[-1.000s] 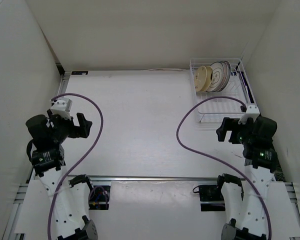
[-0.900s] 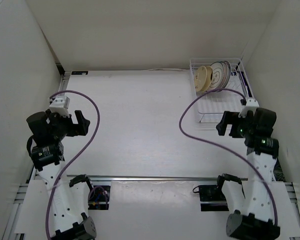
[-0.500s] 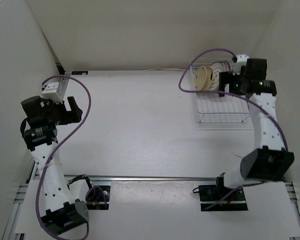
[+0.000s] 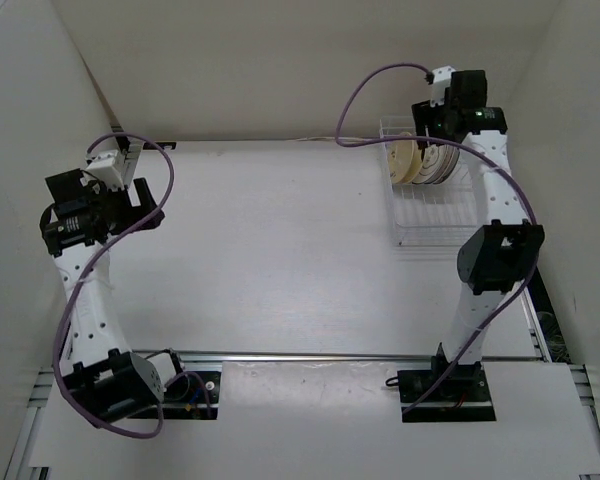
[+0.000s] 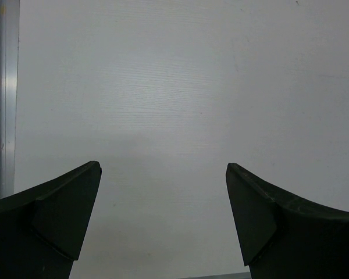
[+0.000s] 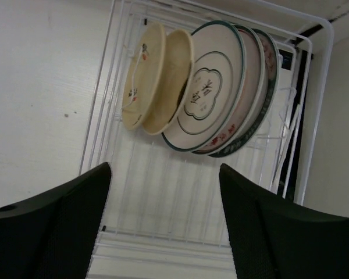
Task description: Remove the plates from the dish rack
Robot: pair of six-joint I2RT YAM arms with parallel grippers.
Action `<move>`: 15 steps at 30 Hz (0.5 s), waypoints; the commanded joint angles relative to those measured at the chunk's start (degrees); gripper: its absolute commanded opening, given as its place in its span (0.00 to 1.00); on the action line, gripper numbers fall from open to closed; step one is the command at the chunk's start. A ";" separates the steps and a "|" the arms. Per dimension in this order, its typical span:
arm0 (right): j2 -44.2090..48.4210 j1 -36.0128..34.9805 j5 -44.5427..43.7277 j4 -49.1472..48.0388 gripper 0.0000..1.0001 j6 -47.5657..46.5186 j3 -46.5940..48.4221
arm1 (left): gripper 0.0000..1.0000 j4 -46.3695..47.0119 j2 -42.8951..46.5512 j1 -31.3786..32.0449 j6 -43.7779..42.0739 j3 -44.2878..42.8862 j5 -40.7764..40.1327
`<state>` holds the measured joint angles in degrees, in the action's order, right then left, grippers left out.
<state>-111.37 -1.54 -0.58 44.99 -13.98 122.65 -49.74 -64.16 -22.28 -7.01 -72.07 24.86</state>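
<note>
White table (image 4: 280, 250); plates (image 6: 203, 93) standing in dish rack (image 6: 163, 203).

1. The table (image 4: 280, 240) is a white, faintly grained board, with walls at 9, 12 and 3 o'clock.
2. The rack (image 4: 432, 215) stands directly on it at 2 o'clock, in the far right corner, its long side running from 12 to 6 o'clock.
3. A metal rail (image 4: 310, 356) crosses the edge at 6 o'clock.
4. A metal strip (image 5: 3, 87) borders the edge at 9 o'clock.
5. A small dark speck (image 6: 66, 115) marks the board beside the rack.
</note>
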 commanded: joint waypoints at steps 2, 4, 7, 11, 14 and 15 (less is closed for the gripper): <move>-3.93 -1.97 -1.71 -2.27 0.69 -1.06 4.26 | 0.99 0.78 -6.22 -0.13 0.33 -4.99 0.27; -5.08 -2.59 -1.09 -3.59 0.65 0.25 4.26 | 0.99 0.78 -8.51 1.18 0.33 -6.49 -0.33; -7.27 -2.59 0.75 -6.14 0.56 2.37 4.79 | 0.99 0.78 -12.82 2.59 0.33 -9.13 -1.65; -10.53 -3.12 1.37 -6.67 0.51 3.52 6.29 | 0.99 0.78 -16.78 3.74 0.33 -10.98 -1.66; -13.07 -3.12 1.37 -8.78 0.51 3.52 6.29 | 0.99 0.78 -18.10 3.74 0.33 -10.98 -0.25; -13.08 -3.12 1.37 -9.30 0.51 3.52 6.29 | 0.99 0.78 -18.10 3.74 0.33 -10.98 -0.25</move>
<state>-123.15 -4.60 -0.16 39.90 -11.73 126.61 -49.04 -83.11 -18.57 -6.98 -80.95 23.59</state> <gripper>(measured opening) 0.514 0.993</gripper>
